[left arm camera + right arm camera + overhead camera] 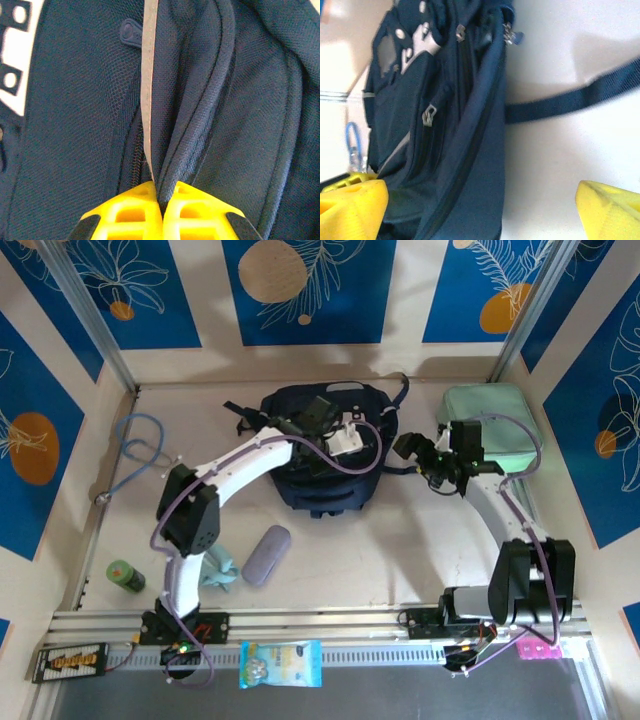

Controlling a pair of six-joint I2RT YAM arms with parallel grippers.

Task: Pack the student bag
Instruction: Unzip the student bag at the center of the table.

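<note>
Blue cable (140, 445) loops at the far left of the table (400, 540). A green can (125, 575) stands nearer the arms, a lilac-grey oblong case (266, 554) lies left of centre, and a pale blue packet (280, 663) sits at the front rail. All 4 lie outside the bag, so packing proper looks not yet begun.

At the centre back lies the student bag (300, 485), dark navy, flat on the table. The left gripper (161, 197) is clenched on it. Its 2 yellow fingers (125, 210) meet on a raised fold of fabric carrying the grey trim stripe (148, 75), and a zip line runs just beside the fold. The step in hand seems to be opening the bag, with the left arm tensioning the fabric.

Further right, the right gripper (482, 197) hangs released, fingers spread wide, close beside the bag's side wall, where a black strap (570, 100) trails across the table. Several metal zip pulls (428, 116) show on that side. Whether the main compartment is open at all I cannot tell. The next move probably calls for the right gripper to close on 1 pull and draw it along its track. The pulls are small and lie flat, so aim matters. A mint green case (487, 425) waits at the far right.
</note>
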